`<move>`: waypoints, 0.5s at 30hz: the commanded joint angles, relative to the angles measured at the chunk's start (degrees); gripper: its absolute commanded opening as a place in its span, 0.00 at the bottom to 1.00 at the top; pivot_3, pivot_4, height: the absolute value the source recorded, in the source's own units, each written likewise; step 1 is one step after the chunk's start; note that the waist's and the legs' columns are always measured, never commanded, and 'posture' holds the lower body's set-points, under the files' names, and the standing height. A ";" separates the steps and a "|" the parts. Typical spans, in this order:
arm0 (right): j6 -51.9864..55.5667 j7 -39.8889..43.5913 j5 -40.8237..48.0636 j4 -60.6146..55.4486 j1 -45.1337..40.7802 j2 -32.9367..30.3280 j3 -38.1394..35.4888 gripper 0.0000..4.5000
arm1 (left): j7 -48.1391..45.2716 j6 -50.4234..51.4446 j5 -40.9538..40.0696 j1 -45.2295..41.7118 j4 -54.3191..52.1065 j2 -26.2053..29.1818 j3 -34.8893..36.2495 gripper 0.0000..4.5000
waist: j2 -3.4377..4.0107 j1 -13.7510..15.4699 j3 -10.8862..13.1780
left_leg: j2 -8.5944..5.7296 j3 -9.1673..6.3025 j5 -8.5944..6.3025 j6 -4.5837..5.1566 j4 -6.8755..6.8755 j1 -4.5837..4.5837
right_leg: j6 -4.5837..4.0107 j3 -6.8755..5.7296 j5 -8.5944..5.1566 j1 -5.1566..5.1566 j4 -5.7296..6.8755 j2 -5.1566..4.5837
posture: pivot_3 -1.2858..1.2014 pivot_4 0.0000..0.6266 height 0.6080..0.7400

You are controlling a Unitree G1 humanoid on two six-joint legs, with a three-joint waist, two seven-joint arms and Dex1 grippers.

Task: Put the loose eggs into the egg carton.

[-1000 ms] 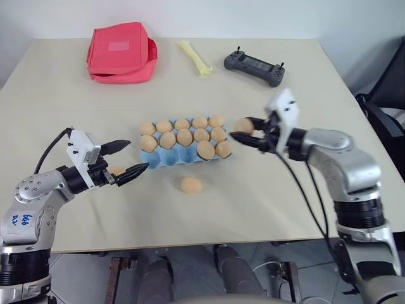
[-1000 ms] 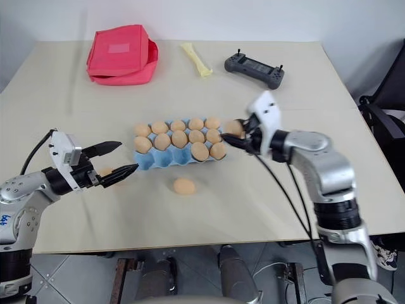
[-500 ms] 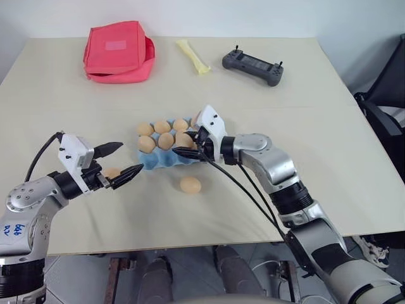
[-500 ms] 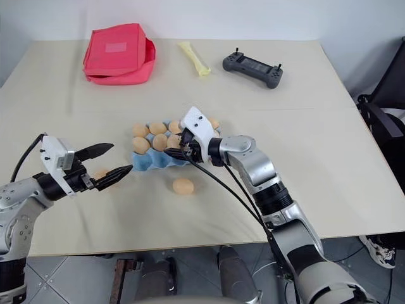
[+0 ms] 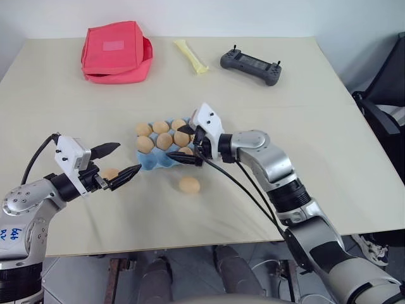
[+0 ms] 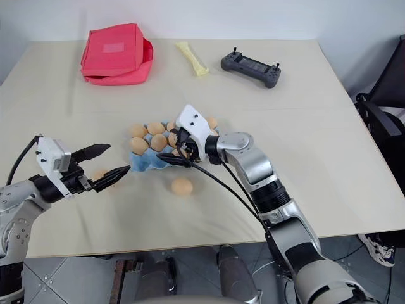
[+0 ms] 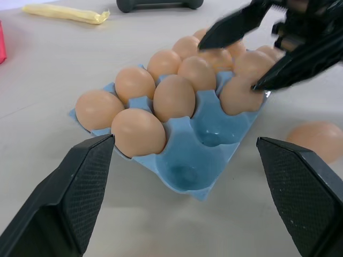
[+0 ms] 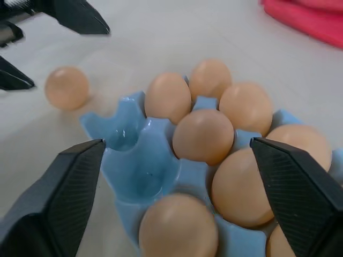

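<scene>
From the head we see our right gripper [image 5: 188, 144] spread over the egg carton [image 5: 149, 161]. The left wrist view shows two empty cups. In the right wrist view a loose egg [image 8: 66, 88] lies beside the left gripper [image 5: 121, 161] (fingers apart). Next, we judge: grab it.

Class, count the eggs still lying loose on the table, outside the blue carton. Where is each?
2. One loose egg lies in front of the egg carton; another lies below the left gripper's open fingers.
</scene>
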 commanded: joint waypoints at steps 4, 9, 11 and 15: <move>3.72 5.20 6.59 -12.93 2.52 -8.03 -6.75 0.99 | -0.96 -1.42 -0.58 -1.48 0.91 0.11 0.04 1.00 | 0.00 0.18 0.00 | 0.00 -0.01 0.00 0.00 0.00 0.00 | -0.01 -0.01 -0.01 0.01 -0.02 0.00 | 0.52 0.24 1.00; 3.35 12.04 9.70 -18.18 9.76 -19.15 -10.47 0.99 | -1.90 -1.78 -0.37 -2.39 2.89 0.44 0.00 1.00 | -0.01 0.50 0.00 | -0.01 -0.04 -0.01 -0.01 -0.02 0.00 | -0.03 -0.06 -0.03 0.06 -0.13 -0.02 | 0.52 0.24 1.00; 2.82 14.25 10.30 -19.23 12.64 -23.09 -11.46 0.99 | -2.33 -2.02 -0.15 -2.56 3.78 0.71 -0.06 1.00 | -0.01 0.51 0.00 | -0.01 -0.01 -0.02 -0.01 -0.02 -0.01 | -0.03 -0.04 -0.03 0.06 -0.15 -0.03 | 0.52 0.24 1.00; 3.95 17.85 12.41 -22.14 18.65 -30.29 -14.13 0.99 | -3.54 -2.35 -0.14 -2.53 5.03 1.48 0.32 1.00 | -0.01 0.12 0.00 | 0.00 -0.01 -0.02 0.00 -0.05 0.03 | -0.06 -0.03 -0.05 0.04 -0.11 0.01 | 0.52 0.24 1.00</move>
